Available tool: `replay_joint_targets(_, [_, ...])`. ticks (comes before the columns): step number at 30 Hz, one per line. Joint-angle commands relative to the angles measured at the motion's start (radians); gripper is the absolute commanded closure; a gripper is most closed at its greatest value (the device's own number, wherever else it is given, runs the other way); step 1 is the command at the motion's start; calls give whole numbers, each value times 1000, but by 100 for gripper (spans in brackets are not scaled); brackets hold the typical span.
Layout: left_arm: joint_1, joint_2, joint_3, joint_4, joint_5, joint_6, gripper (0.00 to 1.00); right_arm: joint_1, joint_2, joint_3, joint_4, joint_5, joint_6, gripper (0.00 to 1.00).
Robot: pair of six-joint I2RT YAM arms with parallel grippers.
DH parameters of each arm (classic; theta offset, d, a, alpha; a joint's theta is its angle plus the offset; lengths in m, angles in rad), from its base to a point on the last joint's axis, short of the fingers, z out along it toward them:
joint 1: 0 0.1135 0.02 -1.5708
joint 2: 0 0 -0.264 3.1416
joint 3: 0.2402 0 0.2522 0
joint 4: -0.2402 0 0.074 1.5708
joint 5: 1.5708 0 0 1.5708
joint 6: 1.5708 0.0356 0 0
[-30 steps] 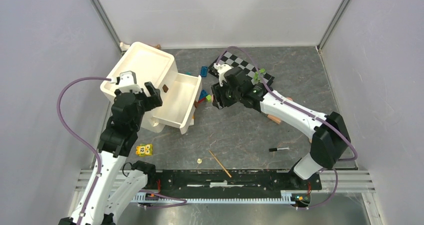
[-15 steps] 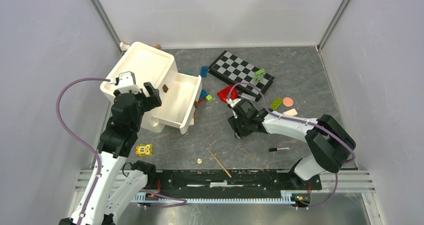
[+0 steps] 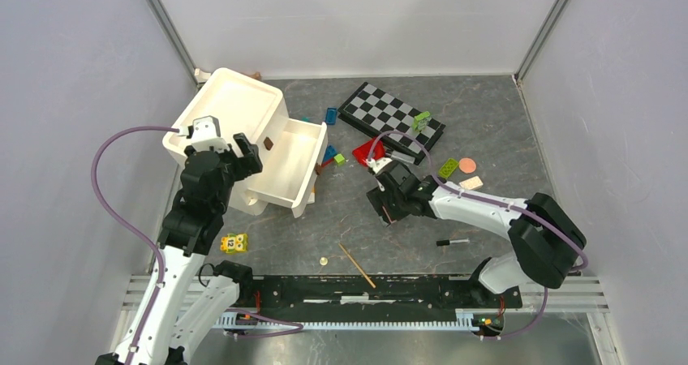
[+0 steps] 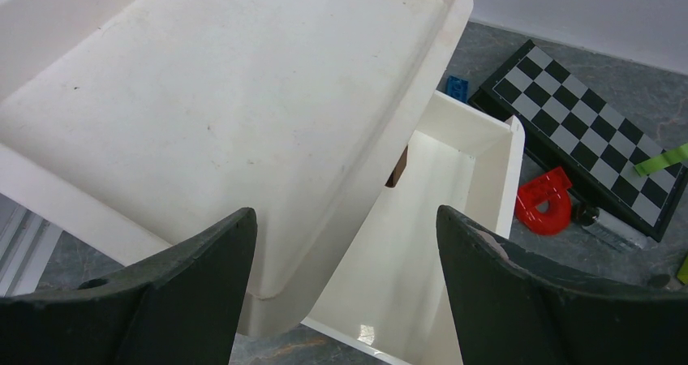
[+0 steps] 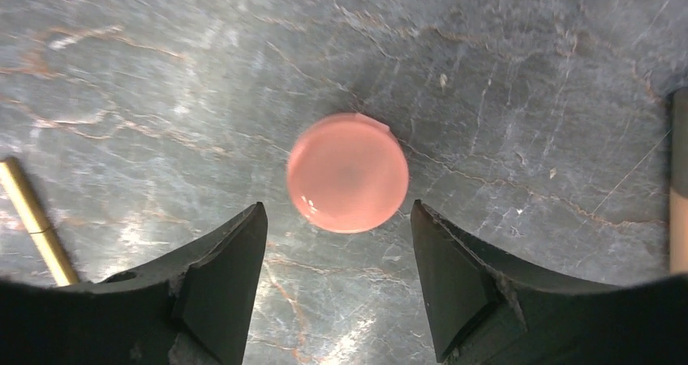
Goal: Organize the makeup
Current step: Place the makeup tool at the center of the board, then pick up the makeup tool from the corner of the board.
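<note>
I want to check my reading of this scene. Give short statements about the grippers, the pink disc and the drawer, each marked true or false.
1. The right gripper is open over a pink disc. True.
2. The drawer of the white box is pulled open. True.
3. The pink disc lies in the drawer. False: it lies on the grey table.
4. The left gripper grips the drawer. False: it is open above the white box.

Top view: the right gripper (image 3: pixel 386 206) covers the pink disc (image 5: pixel 347 173), which shows only from the right wrist, its edges blurred. There the gold stick (image 5: pixel 31 217) is cut off at the left edge and a brownish strip (image 5: pixel 679 178) at the right, unidentifiable. Brown spot (image 3: pixel 268 143) by the drawer (image 3: pixel 319 169): too small to tell.
</note>
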Motion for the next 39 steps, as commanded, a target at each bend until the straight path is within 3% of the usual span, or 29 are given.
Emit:
replay_joint_targets(1, [9, -5, -3, 38, -20, 34, 12, 58, -46, 102, -62, 44, -20, 27])
replay_joint_targets(8, [10, -5, -3, 35, -24, 34, 12, 267, -21, 120, -45, 25, 20, 28])
replay_joint_targets(16, [10, -6, -2, 35, -23, 35, 12, 460, 71, 145, -16, 72, 111, 36])
replay_joint_targets(29, [10, -12, -3, 33, -19, 35, 12, 508, 169, 138, -1, 85, 168, 44])
replay_joint_targets(34, [10, -14, -3, 34, -20, 35, 12, 521, 199, 146, -21, 92, 175, 52])
replay_joint_targets(39, [10, -13, -4, 33, -19, 35, 12, 524, 196, 149, -16, 112, 192, 69])
